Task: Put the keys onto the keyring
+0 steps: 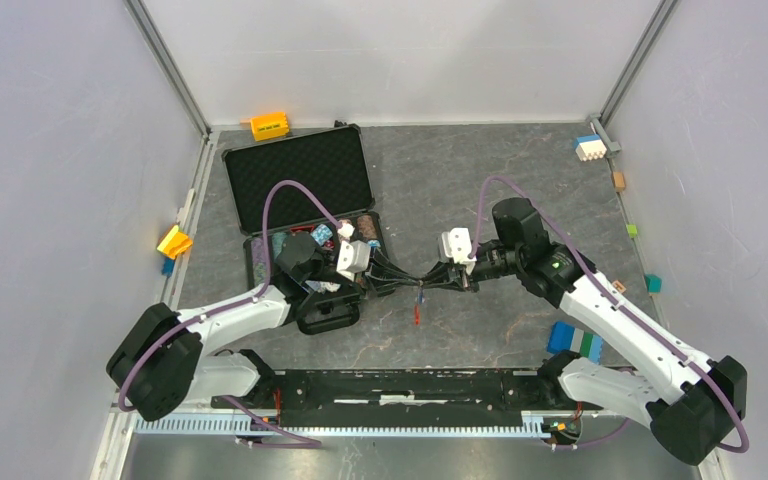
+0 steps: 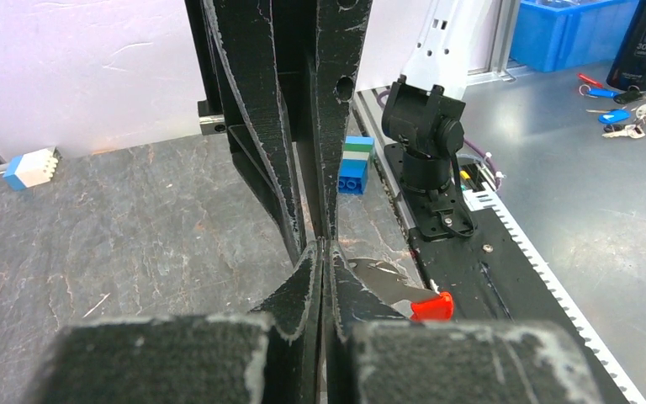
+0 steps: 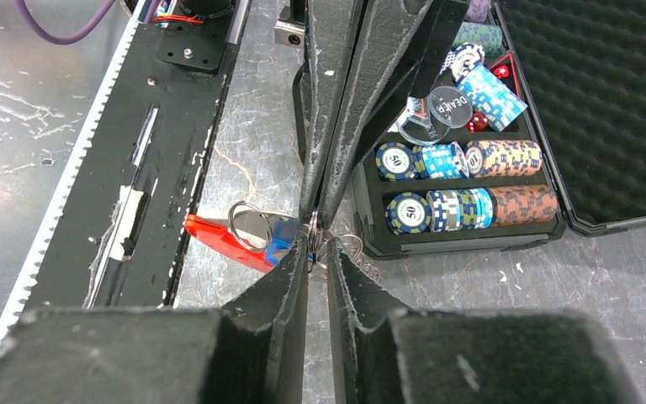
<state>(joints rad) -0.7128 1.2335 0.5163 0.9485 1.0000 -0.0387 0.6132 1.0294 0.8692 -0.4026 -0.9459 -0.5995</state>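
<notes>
Both grippers meet fingertip to fingertip above the table's middle. The keyring's silver ring (image 3: 248, 225) sits by my right fingertips, with its red strip (image 3: 219, 237) and a blue-headed key (image 3: 284, 236) to their left. The red strip (image 1: 418, 312) hangs under the two tips in the top view. My left gripper (image 2: 321, 246) is shut on the keyring, a silver metal piece (image 2: 383, 282) and the red strip's end (image 2: 431, 305) sticking out beside it. My right gripper (image 3: 315, 240) is still closing on the ring's wire loops with only a narrow gap showing.
An open black case (image 1: 300, 180) with rows of poker chips (image 3: 458, 160) lies just behind the left gripper. A blue block stack (image 1: 572, 340) sits by the right arm. Small blocks (image 1: 270, 125) (image 1: 588, 148) lie at the far edges. A black rail (image 1: 400, 385) runs along the front.
</notes>
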